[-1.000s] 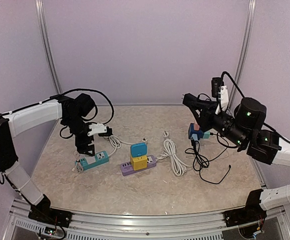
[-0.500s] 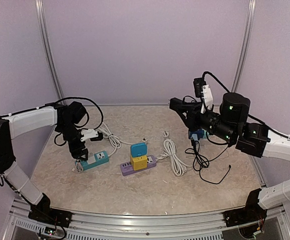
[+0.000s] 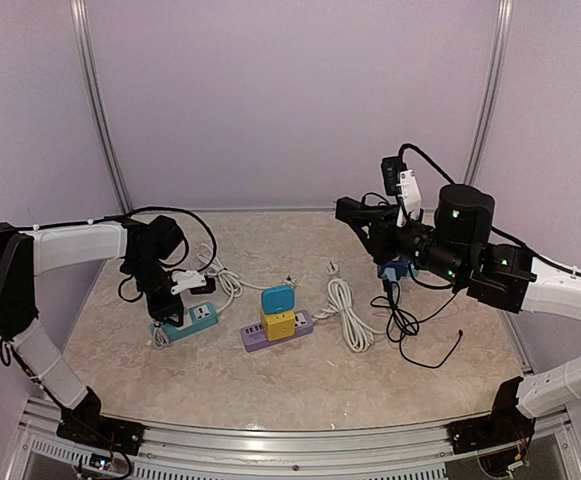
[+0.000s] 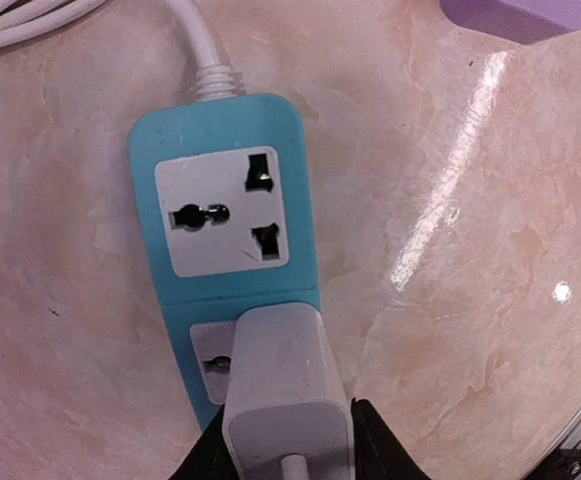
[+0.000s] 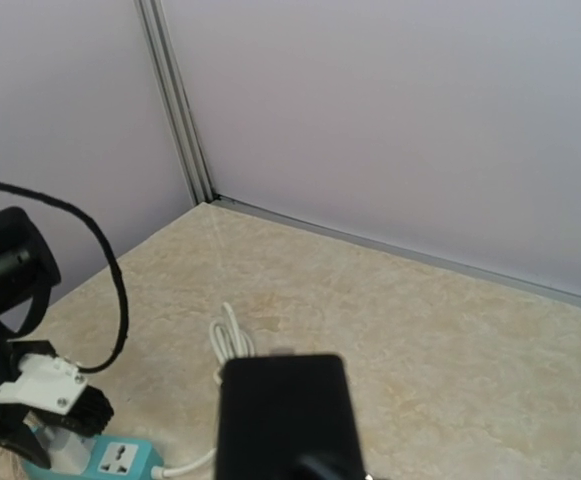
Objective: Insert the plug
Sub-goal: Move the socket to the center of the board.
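Over the teal power strip's (image 4: 225, 200) end socket, the left claw (image 4: 288, 445) has just tightened on the white plug (image 4: 285, 385), so it likely only needs pressing home. The right claw (image 3: 353, 213) pinches a black adapter (image 5: 285, 420).

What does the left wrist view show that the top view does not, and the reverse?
Only the left wrist: the white plug between the fingers of the left gripper, over the second socket. Only the top: the right arm, yellow adapter, blue adapter and black cable. Both: the teal strip and the purple strip.
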Available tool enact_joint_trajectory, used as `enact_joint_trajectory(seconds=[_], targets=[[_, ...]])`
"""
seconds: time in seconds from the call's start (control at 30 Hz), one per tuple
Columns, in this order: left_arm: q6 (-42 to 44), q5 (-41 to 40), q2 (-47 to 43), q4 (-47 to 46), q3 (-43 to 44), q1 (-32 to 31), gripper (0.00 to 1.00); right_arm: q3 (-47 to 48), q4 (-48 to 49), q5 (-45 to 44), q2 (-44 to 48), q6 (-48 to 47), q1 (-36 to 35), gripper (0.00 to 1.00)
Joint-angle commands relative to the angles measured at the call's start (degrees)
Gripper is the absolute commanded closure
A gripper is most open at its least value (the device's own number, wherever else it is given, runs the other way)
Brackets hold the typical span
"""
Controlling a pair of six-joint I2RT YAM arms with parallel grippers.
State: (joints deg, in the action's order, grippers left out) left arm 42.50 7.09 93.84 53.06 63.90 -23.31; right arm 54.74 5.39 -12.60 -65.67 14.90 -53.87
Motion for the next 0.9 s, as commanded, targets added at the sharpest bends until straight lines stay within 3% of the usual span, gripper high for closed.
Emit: enact_joint_trajectory(seconds=[0.0, 0.2, 0.53, 0.67, 0.77, 0.87], targets=[[0.7, 1.9, -0.4, 0.3, -1.2, -1.2, 0.72, 1.1, -0.7, 0.4, 1.3, 0.7, 0.3, 1.0], [3.1, 3.3, -2.8, 3.9, -5.3, -5.5, 0.87, 1.5, -3.3, 1.2, 1.4, 1.3, 0.4, 1.0], [8.3, 10.7, -8.2, 12.0, -13.1, -14.9, 0.86, 9.0, -18.1, 8.9, -3.4, -1.8, -0.8, 1.0], [8.3, 9.3, -9.6, 10.8, -14.0, -16.6, 0.75, 12.2, -20.9, 10.0, -6.4, -4.6, -3.7, 1.0], [7.7, 6.3, -10.7, 10.8, -12.0, -16.2, 0.46, 15.1, -23.0, 12.3, -9.0, -7.4, -5.6, 1.0], [7.2, 5.8, -13.1, 13.2, -7.2, -13.3, 0.31, 19.4, -26.3, 16.2, -12.8, -11.6, -7.5, 1.0]])
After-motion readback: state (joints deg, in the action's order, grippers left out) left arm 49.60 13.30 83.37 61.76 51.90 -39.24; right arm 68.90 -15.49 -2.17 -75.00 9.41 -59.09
